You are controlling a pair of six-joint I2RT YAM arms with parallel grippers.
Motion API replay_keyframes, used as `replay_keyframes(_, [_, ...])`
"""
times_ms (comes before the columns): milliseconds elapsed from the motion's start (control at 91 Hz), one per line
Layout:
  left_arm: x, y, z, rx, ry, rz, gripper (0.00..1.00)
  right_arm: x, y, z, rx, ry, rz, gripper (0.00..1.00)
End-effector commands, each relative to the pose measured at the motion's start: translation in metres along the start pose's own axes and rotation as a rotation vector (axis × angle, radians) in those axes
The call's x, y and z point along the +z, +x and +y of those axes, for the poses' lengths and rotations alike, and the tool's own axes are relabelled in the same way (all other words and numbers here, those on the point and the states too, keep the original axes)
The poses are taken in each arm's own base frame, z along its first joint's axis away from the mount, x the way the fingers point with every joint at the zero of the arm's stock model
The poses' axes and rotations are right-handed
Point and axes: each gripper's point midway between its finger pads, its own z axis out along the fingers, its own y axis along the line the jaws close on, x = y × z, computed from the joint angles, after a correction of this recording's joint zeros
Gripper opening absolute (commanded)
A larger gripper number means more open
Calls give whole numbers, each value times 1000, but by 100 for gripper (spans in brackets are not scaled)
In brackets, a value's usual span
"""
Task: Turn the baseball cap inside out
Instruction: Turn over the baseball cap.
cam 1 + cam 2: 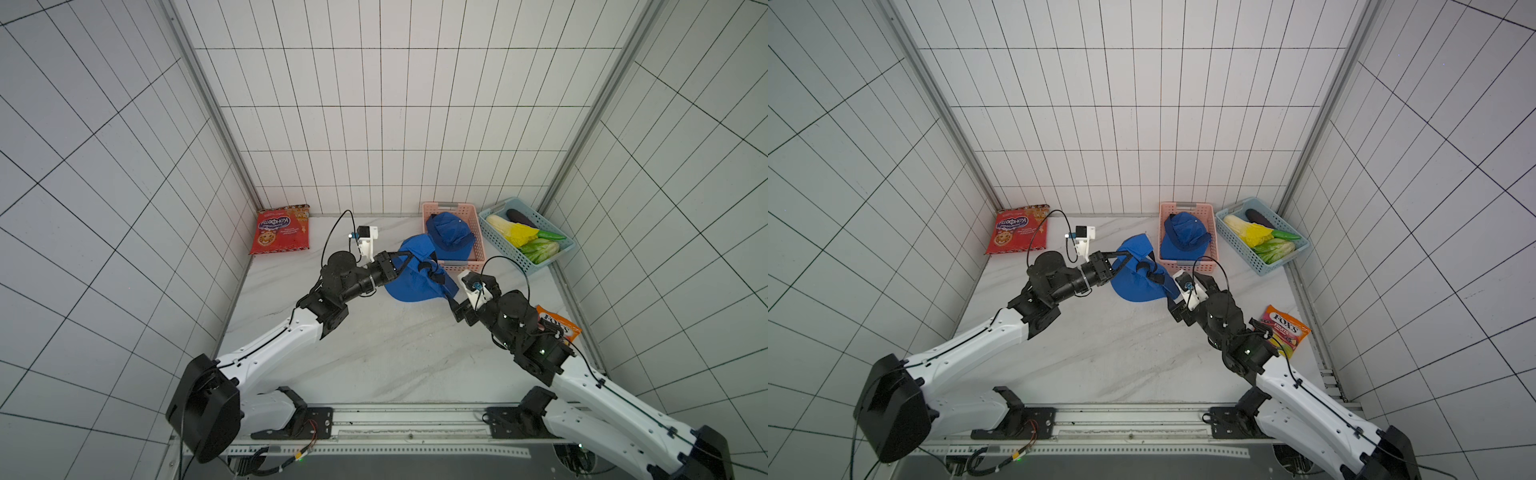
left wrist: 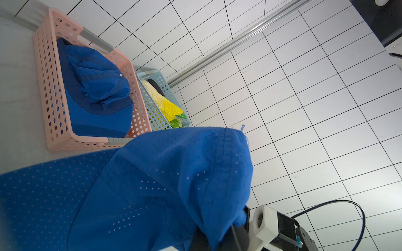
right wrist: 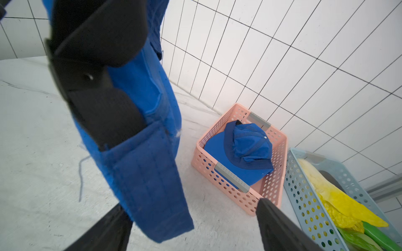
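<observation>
Left hand (image 1: pixel 400 262) is clamped tight on the blue cap (image 1: pixel 409 286), holding it up over the tabletop (image 1: pixel 374 357) right next to the pink basket (image 1: pixel 481 249). Right hand (image 3: pixel 191 205) is spread wide open and gripping nothing, with the cap's strap (image 3: pixel 148 184) just dangling between its fingers (image 3: pixel 280 228).

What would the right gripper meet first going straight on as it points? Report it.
Most likely the hanging band of the blue perforated fabric baseball cap, dangling just ahead of the open right gripper. The pink perforated plastic basket lies beyond; depth is unclear.
</observation>
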Motion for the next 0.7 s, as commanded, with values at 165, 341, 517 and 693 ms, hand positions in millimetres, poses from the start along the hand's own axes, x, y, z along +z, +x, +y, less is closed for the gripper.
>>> replay_keyframes(165, [-3, -5, -25, -5, 65, 6, 0, 5, -28, -24, -36, 164, -111, 88])
replay_keyframes(341, [-2, -5, -31, -14, 81, 12, 0, 14, -38, -22, -55, 177, -151, 88])
replay_keyframes(517, [-1, -3, -34, -16, 91, 24, 0, 24, -45, -12, -70, 128, -155, 83])
replay_keyframes(693, [-4, -4, -34, -14, 90, 16, 0, 29, -44, -2, -55, 64, -139, 55])
